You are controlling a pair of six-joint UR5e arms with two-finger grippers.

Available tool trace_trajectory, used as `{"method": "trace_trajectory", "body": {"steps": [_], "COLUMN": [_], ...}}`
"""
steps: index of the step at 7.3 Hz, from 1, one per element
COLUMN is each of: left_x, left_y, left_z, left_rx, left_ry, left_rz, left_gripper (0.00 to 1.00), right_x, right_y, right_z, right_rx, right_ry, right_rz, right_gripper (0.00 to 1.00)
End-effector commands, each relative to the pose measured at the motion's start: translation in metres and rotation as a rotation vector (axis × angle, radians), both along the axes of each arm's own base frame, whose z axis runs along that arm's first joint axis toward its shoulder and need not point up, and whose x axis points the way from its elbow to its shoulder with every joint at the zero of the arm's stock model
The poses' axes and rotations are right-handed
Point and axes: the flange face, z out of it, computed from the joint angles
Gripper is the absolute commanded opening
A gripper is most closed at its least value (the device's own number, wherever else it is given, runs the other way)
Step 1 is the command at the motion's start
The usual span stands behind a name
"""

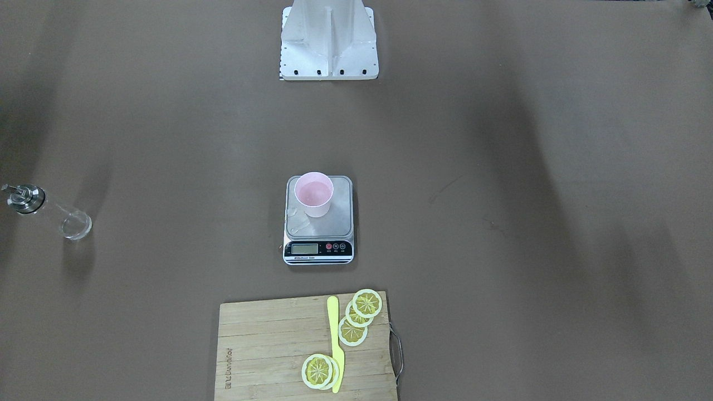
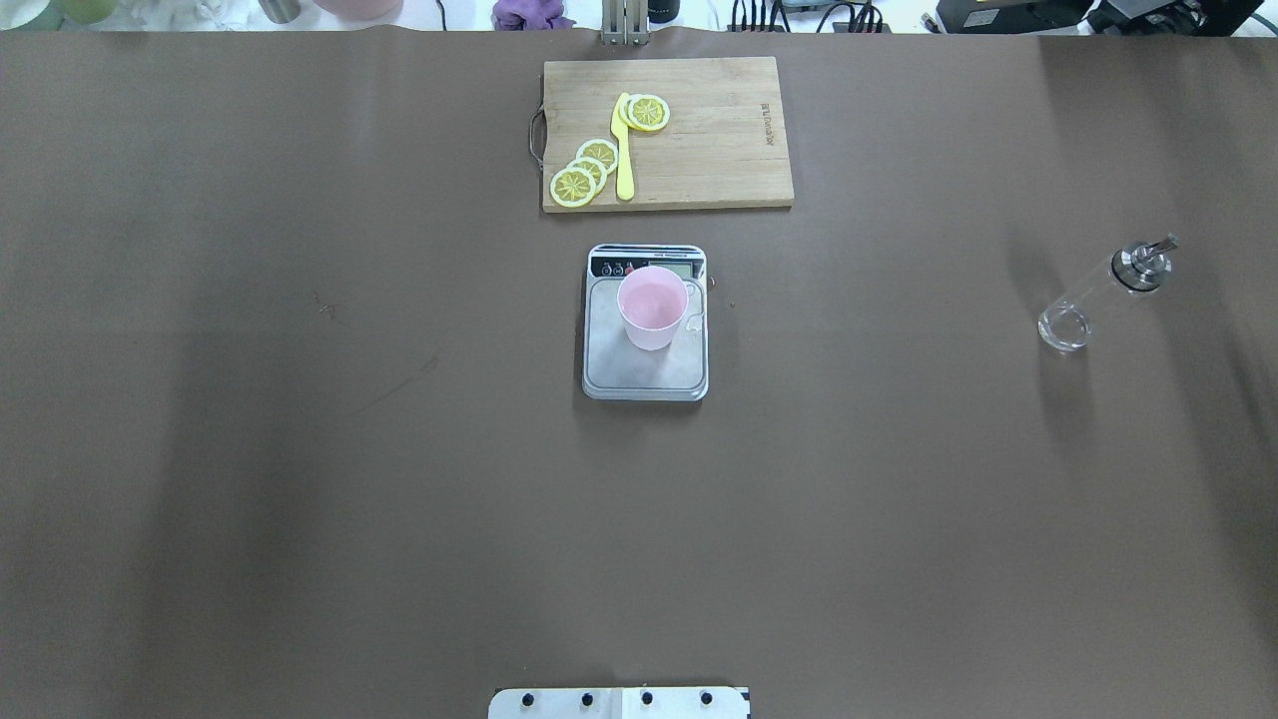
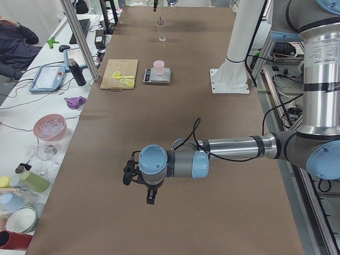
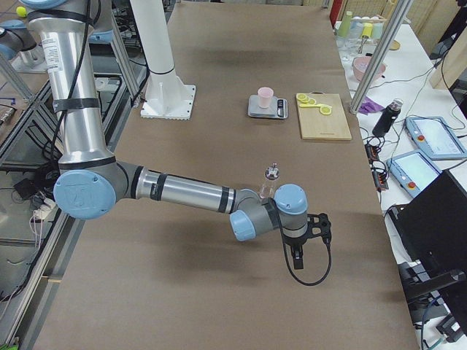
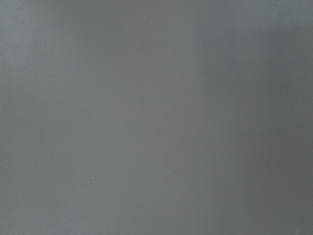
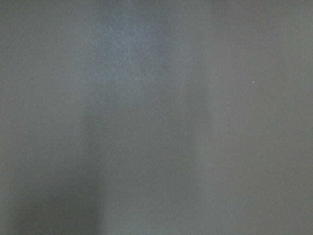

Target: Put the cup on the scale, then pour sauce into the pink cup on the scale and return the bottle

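Both the left hand [image 3: 151,199] and right hand [image 4: 295,255] hang over the surface [image 1: 501,167]; we cannot tell how open they are. The cup [image 1: 314,194] sits on the scale [image 1: 336,220], the bottle [image 1: 53,214] well apart.

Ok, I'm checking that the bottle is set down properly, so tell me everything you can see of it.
The bottle is a slim, clear glass cylinder with a shiny metal pourer cap and a thin spout. It stands upright on the brown table, far out on the robot's right and well apart from the scale. Only the table touches it. I cannot tell whether any liquid is left inside.
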Motion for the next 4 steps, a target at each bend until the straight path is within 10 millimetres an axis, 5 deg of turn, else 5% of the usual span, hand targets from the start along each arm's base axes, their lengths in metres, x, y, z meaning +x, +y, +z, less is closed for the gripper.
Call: {"method": "trace_trajectory", "body": {"steps": [1,4], "left_x": [0.002,0.001], "left_y": [0.006,0.005], "left_z": [0.006,0.006], "left_rx": [-0.014,-0.01], "left_ry": [0.002,-0.035], "left_rz": [0.003,0.007], "left_gripper": [0.98,0.98], "right_x": [0.016,0.024], "right_y": [-0.012,0.036], "right_z": [-0.055,0.004], "right_rx": [-0.117,-0.171], "right_ry": [0.031,0.024], "right_rz": [-0.107,-0.14], "right_gripper": [1.0,1.0]}}
